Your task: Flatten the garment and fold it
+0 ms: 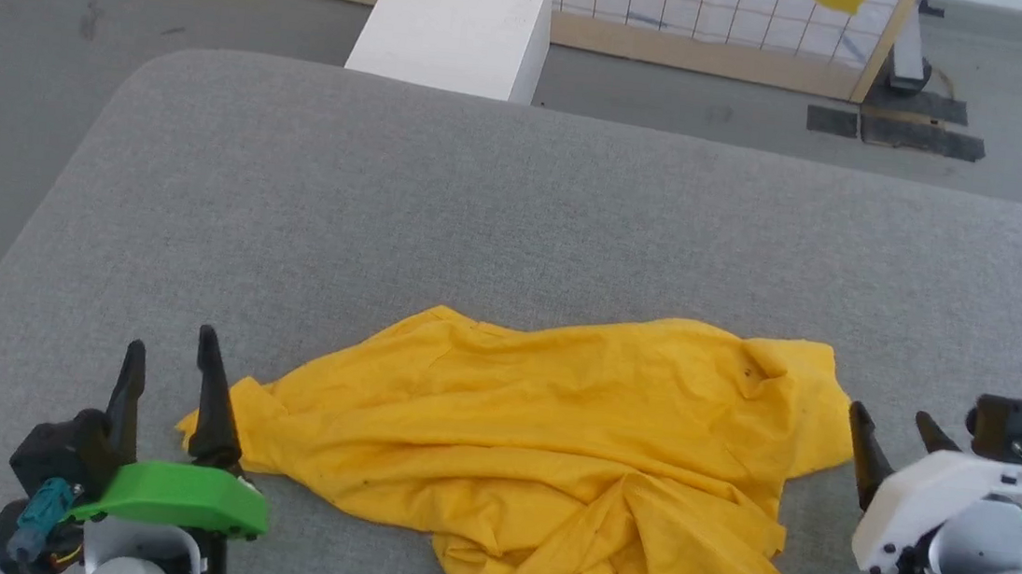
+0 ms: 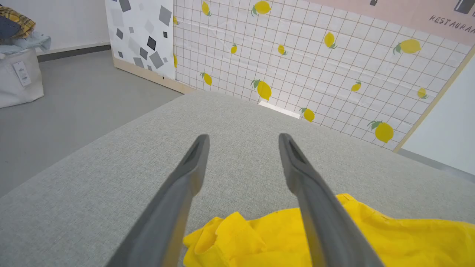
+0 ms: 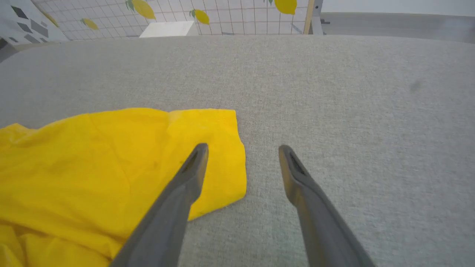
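Garment (image 1: 552, 441), crumpled, long axis left-right, perhaps reverse-up; left end effector (image 1: 171, 339), right end effector (image 1: 890, 413) both released.

You are looking at a wide grey fabric-covered surface (image 1: 520, 194) with a rounded far left corner. Beyond its far edge a white rectangular box (image 1: 457, 24) is standing on the grey floor (image 1: 16, 71) before a wood-framed, lemon-printed white grid panel (image 2: 315, 63).

Soft matt yellow cloth garment (image 1: 552, 441) on rough woven grey surface (image 1: 481, 209).
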`<state>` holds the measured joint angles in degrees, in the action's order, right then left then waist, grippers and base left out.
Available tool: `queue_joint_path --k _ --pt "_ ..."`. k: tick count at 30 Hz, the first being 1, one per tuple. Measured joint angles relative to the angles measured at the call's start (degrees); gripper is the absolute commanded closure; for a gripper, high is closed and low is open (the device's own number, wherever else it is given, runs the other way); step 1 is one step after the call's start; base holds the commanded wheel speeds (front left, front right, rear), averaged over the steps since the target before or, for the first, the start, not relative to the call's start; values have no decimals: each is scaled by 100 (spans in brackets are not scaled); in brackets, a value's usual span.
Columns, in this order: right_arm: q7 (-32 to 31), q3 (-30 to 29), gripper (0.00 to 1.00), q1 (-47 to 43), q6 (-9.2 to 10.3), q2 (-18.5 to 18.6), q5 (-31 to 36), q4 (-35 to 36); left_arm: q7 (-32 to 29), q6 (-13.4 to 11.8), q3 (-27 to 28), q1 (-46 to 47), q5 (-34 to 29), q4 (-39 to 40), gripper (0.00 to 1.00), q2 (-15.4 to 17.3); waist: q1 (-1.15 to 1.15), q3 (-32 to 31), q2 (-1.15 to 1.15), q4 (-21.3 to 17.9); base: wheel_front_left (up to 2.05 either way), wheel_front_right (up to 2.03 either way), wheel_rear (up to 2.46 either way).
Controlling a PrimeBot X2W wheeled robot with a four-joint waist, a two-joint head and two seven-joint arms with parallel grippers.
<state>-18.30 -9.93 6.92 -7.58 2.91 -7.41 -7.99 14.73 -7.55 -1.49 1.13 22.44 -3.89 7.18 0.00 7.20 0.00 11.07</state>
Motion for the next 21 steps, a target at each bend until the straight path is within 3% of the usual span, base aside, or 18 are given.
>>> queue_joint_path --k 8,9,10,11,17,21 --pt "-1291 366 0 637 2 2 171 -1141 1 385 271 184 -272 -123 0 -234 0 257 0 37 0 0 0" --pt "-1548 438 51 716 1 30 225 -1143 1 409 305 188 -285 -147 0 -247 0 273 0 32 0 0 0" --pt "-1745 494 84 767 2 45 281 -1114 0 447 343 188 -300 -176 0 -266 0 281 0 19 0 0 0" --pt "-1805 520 100 798 2 42 319 -1058 0 465 370 190 -313 -200 0 -285 0 284 0 8 0 0 0" --pt "-927 -164 100 273 -1 -13 599 80 1 556 415 194 -390 -407 0 -361 0 174 0 -120 0 0 0" --pt "-794 -748 100 -647 -1 -10 419 944 5 595 433 191 -491 -527 0 -366 0 94 0 -319 0 0 0"
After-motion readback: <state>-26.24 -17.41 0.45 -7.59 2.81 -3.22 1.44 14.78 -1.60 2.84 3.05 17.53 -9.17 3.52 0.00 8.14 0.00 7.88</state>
